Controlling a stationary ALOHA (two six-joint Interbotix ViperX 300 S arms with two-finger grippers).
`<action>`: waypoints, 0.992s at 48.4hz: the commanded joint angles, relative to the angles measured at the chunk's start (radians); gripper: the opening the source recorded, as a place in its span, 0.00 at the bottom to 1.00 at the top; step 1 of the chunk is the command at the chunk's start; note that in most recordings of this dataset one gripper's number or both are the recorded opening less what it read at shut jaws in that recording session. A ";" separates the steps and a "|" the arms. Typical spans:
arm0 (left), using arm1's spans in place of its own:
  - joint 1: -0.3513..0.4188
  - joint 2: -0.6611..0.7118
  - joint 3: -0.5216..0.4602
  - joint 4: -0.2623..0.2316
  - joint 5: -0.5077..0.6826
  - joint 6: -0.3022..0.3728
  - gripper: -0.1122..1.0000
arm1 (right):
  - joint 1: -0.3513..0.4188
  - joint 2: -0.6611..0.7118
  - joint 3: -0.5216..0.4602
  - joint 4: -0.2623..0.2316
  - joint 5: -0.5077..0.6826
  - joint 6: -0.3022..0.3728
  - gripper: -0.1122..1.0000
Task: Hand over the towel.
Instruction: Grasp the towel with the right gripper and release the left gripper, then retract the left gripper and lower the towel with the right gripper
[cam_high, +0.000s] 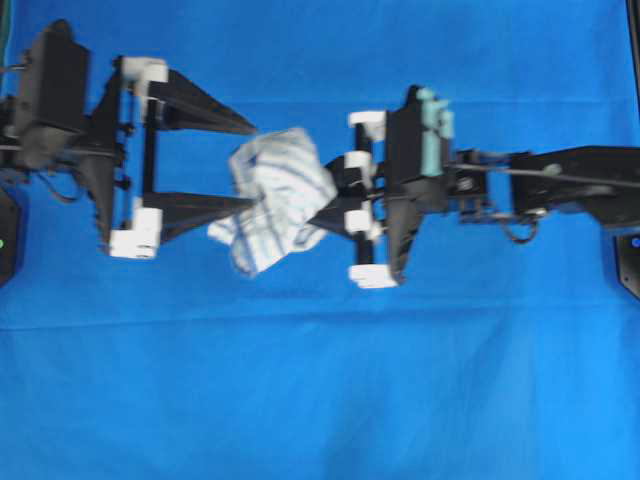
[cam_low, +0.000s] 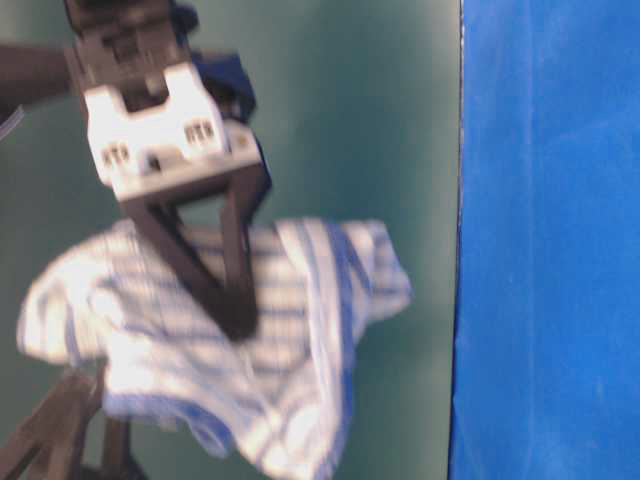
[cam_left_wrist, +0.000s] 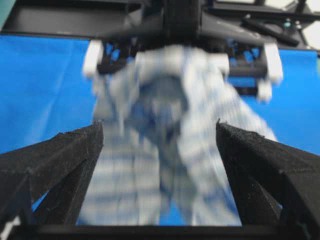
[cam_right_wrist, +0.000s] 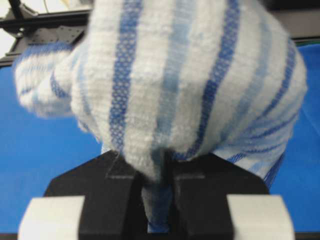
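Note:
The towel (cam_high: 275, 195), white with thin blue and grey stripes, hangs bunched above the blue sheet between the two arms. My right gripper (cam_high: 325, 200) is shut on its right side; in the right wrist view a fold of the towel (cam_right_wrist: 190, 75) is pinched between the closed fingers of the gripper (cam_right_wrist: 160, 167). My left gripper (cam_high: 252, 165) is wide open at the towel's left side, its lower fingertip (cam_high: 250, 203) at the cloth's edge. The left wrist view shows the towel (cam_left_wrist: 165, 150) blurred between and beyond the spread gripper (cam_left_wrist: 159, 125). The table-level view shows the towel (cam_low: 290, 370) dangling from the right gripper (cam_low: 238, 320).
A plain blue sheet (cam_high: 320, 400) covers the whole table. Black arm bases stand at the left edge (cam_high: 5, 235) and the right edge (cam_high: 625, 260). A black frame (cam_left_wrist: 60, 20) runs behind the right arm in the left wrist view.

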 joint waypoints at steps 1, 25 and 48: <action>-0.003 -0.058 0.014 -0.002 -0.003 0.002 0.94 | 0.002 -0.084 0.040 -0.002 -0.018 -0.002 0.18; -0.003 -0.150 0.081 -0.002 -0.002 0.000 0.94 | 0.000 -0.301 0.222 0.003 -0.018 0.005 0.18; -0.003 -0.150 0.083 -0.002 -0.011 0.000 0.94 | -0.035 -0.005 -0.006 0.005 0.453 0.011 0.18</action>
